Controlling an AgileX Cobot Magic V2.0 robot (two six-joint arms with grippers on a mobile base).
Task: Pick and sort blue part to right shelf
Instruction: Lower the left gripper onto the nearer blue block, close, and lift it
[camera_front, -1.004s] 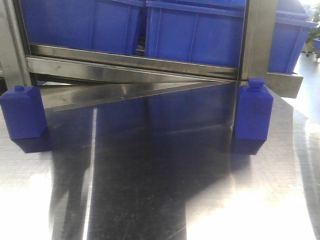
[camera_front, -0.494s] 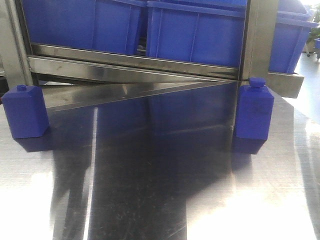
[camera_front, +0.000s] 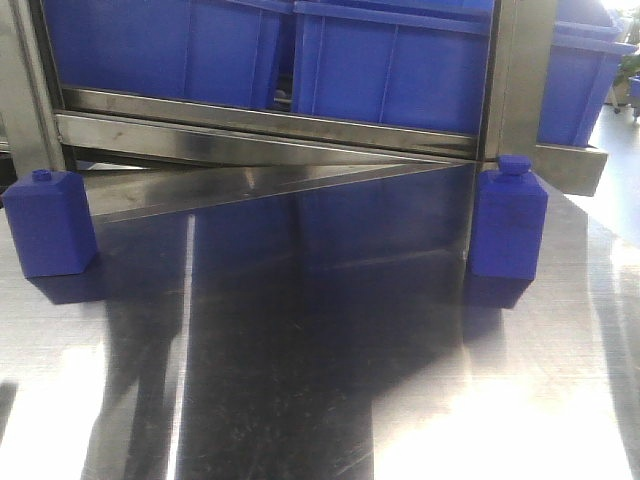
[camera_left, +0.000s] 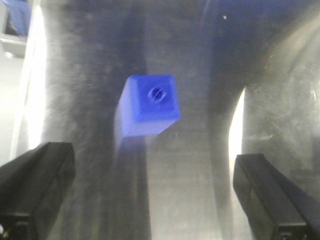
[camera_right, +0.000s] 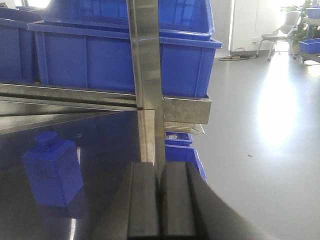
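Blue part (camera_left: 150, 105) stands untouched beyond wide-open left end effector (camera_left: 152, 160).

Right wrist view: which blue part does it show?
The right-hand blue part, upright beside the shelf post; the other blue part stands far left.

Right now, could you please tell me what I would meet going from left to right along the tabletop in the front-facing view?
Small blue bottle-shaped plastic block standing upright → bare stretch of the shiny stainless-steel tabletop → second blue bottle-shaped plastic block, also upright.
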